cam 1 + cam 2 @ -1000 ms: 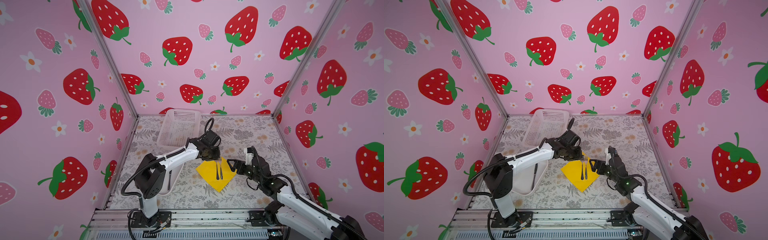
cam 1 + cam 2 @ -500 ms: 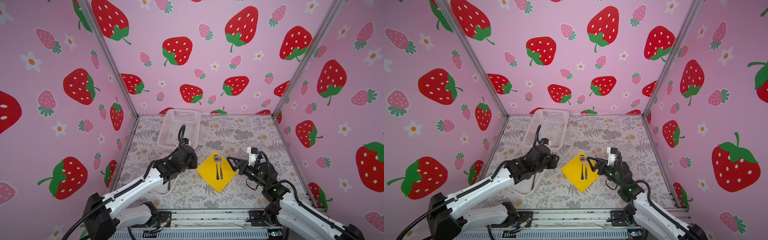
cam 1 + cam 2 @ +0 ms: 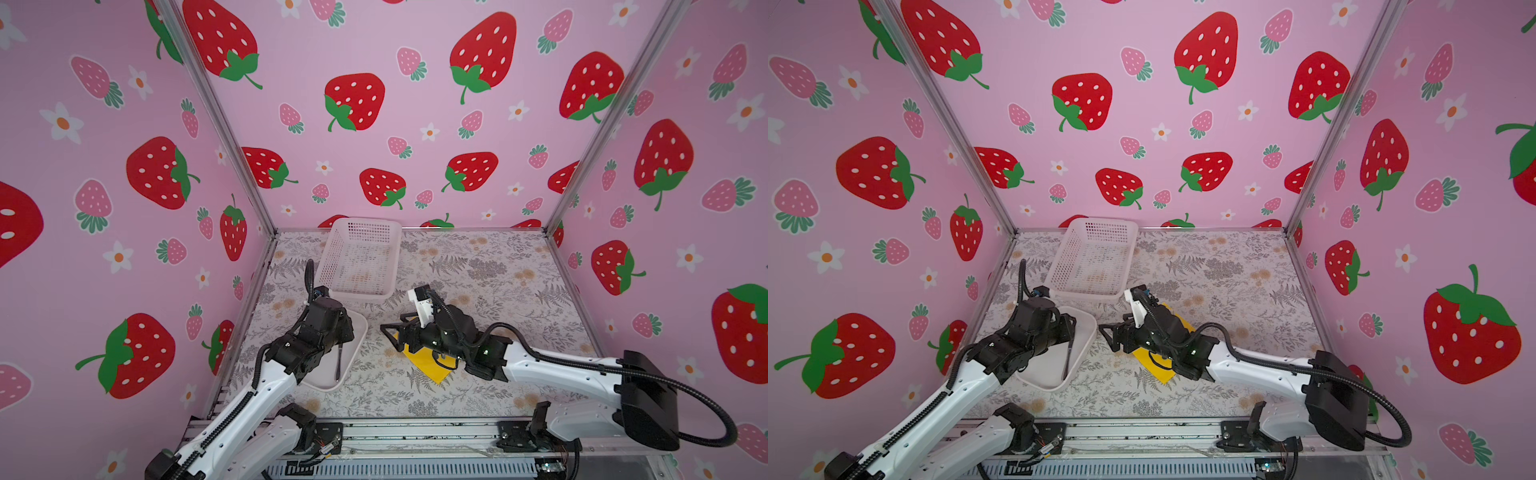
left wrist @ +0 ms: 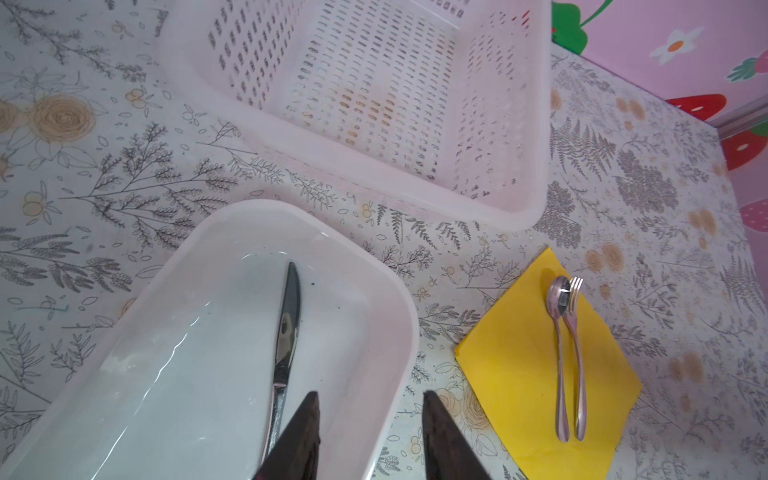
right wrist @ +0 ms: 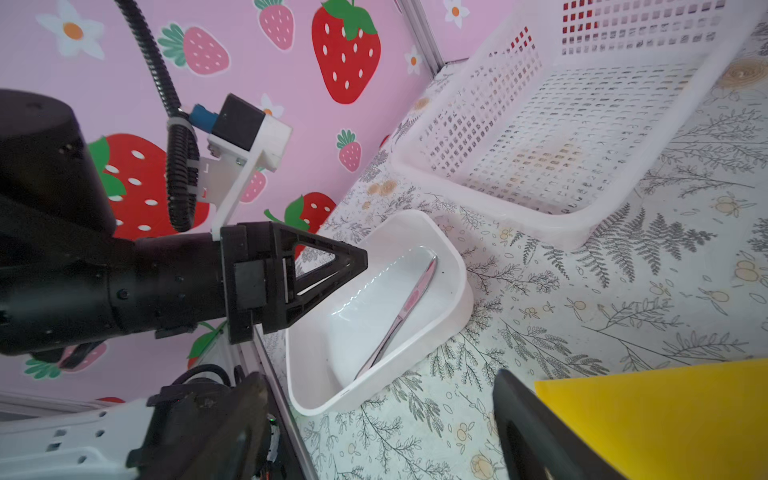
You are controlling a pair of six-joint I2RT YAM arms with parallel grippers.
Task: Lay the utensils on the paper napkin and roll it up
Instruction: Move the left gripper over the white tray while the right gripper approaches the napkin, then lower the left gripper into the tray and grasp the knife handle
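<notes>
The yellow paper napkin (image 4: 519, 365) lies flat on the floral table with two utensils on it, a spoon (image 4: 559, 353) and a fork (image 4: 578, 357), side by side. A third utensil, a knife (image 4: 286, 324), lies in the white tray (image 4: 399, 316). My left gripper (image 4: 369, 399) hangs open over the tray's near end, one finger by the knife handle, holding nothing. My right gripper (image 3: 392, 334) stands wide open and empty, high over the napkin's (image 3: 428, 365) left corner. That arm hides the spoon and fork in both top views.
A white perforated basket (image 3: 361, 296) stands just behind the tray (image 3: 359, 332), near the back left. The tray sits clear of the left frame rail. The left gripper (image 5: 332, 266) shows above the tray (image 5: 455, 266) in the right wrist view.
My left arm has drawn back from the napkin to the tray, and its jaws have widened. My right gripper has moved left over the napkin, covering the spoon and fork.
</notes>
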